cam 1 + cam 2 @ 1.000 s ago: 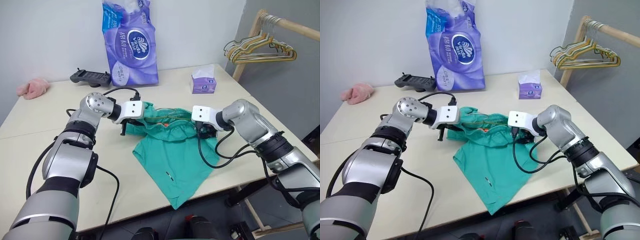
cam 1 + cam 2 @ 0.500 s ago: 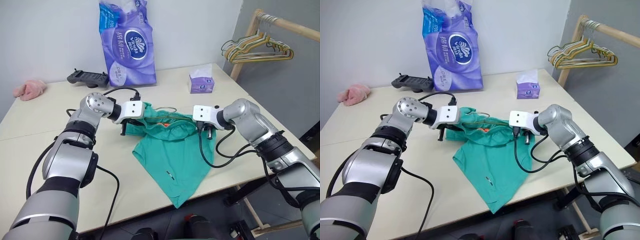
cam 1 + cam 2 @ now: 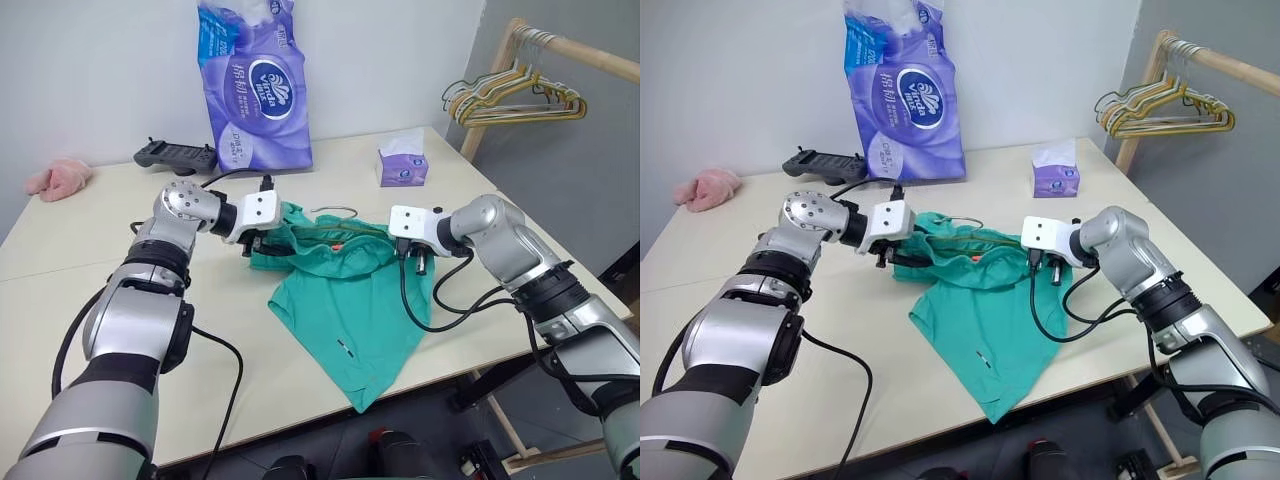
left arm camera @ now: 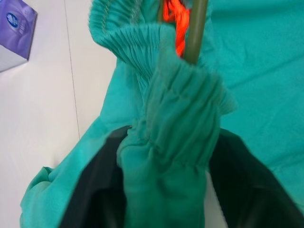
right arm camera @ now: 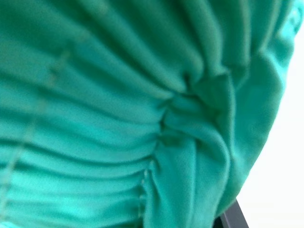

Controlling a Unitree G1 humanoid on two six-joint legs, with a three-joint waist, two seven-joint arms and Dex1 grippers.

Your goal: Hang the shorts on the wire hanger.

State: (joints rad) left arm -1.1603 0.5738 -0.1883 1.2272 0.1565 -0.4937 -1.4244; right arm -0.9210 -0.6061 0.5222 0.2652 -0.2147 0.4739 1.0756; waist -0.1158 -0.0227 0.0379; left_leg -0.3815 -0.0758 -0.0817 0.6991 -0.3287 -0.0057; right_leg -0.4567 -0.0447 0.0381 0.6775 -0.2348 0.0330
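Crosswise between the arms, the wire hanger [image 3: 322, 222] lies inside the shorts' [image 3: 345, 300] waistband; right gripper [image 3: 408, 253] pinches its right end, left gripper [image 4: 164, 190] spread around the left.

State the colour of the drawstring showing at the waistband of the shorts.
Bright orange-red drawstring, beside the olive wire hanger; clearest in the left wrist view.
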